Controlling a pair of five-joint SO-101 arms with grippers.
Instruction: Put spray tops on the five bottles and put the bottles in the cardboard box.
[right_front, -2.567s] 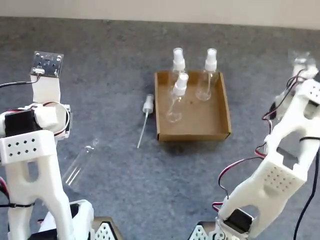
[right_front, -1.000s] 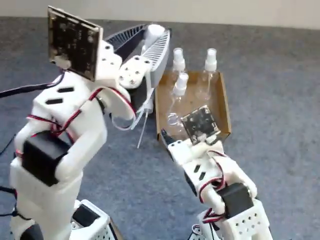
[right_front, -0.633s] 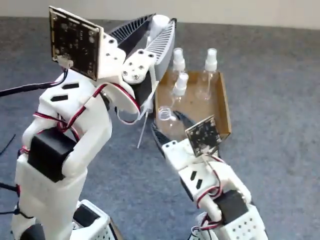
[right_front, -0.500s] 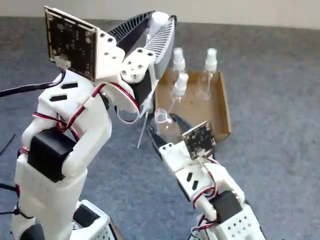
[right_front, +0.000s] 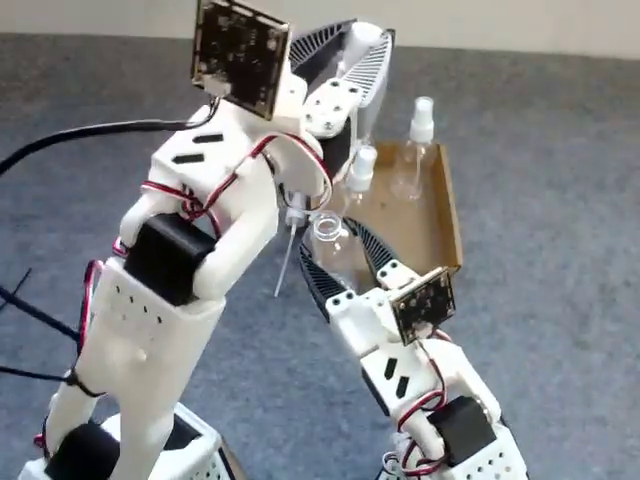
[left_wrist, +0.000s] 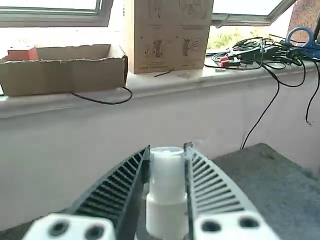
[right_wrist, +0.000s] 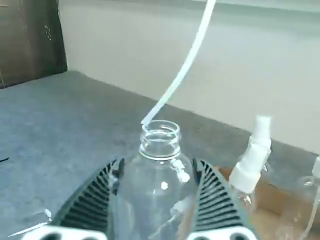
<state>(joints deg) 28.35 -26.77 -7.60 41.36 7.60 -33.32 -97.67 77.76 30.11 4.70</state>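
My left gripper (right_front: 362, 45) is raised high and shut on a white spray top (left_wrist: 166, 192), gripped between the ribbed fingers (left_wrist: 125, 185). Its thin tube (right_wrist: 181, 75) hangs down, its tip at the rim of an uncapped clear bottle (right_wrist: 160, 175). My right gripper (right_front: 335, 255) is shut on that bottle (right_front: 327, 230) and holds it upright beside the cardboard box (right_front: 447, 215). Capped bottles (right_front: 420, 125) (right_front: 360, 168) stand in the box. A loose spray top (right_front: 293, 214) lies on the carpet left of the box.
The grey carpet (right_front: 560, 300) spreads open to the right and front of the box. In the high view the left arm's body (right_front: 200, 260) rises over the table's left half. A black cable (right_front: 80, 135) trails off to the left.
The left arm has swung right with the spray top, bringing its tube over the bottle's mouth. The right gripper and its bottle have shifted slightly right.
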